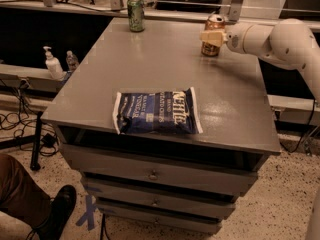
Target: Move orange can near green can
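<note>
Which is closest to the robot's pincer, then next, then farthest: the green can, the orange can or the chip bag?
The pincer is at the back right of the table.
1. orange can: right at the pincer.
2. green can: back left corner.
3. chip bag: near the front edge.

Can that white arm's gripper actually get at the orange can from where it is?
Likely yes: the gripper sits right against the orange can near the back edge of the table, with nothing standing between them.
</note>
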Robot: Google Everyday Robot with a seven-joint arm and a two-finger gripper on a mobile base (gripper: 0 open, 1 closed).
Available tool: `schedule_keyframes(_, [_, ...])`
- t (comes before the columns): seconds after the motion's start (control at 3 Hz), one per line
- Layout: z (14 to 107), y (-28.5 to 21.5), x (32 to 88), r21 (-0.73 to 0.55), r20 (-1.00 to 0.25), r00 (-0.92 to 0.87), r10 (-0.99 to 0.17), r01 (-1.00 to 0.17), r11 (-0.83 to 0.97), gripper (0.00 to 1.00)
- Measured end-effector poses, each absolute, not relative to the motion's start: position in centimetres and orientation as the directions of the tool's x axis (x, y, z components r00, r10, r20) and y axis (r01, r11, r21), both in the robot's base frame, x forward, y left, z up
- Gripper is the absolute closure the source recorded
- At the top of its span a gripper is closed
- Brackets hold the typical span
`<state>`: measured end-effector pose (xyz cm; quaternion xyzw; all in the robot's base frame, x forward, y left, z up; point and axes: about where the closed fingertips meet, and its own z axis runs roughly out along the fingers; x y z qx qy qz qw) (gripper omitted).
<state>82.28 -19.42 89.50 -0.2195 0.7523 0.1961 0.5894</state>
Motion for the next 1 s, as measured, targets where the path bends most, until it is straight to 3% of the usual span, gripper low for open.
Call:
schedule_keyframes(0.67, [92.7, -18.5, 83.2, 0.015, -0.983, -0.157, -0.092, -0.572, 0.820, 0.87])
schedule_keyframes(1.0, [97.0, -16.9, 84.1, 0.008, -0.993, -0.097, -0.060, -0.583, 0.812, 1.00])
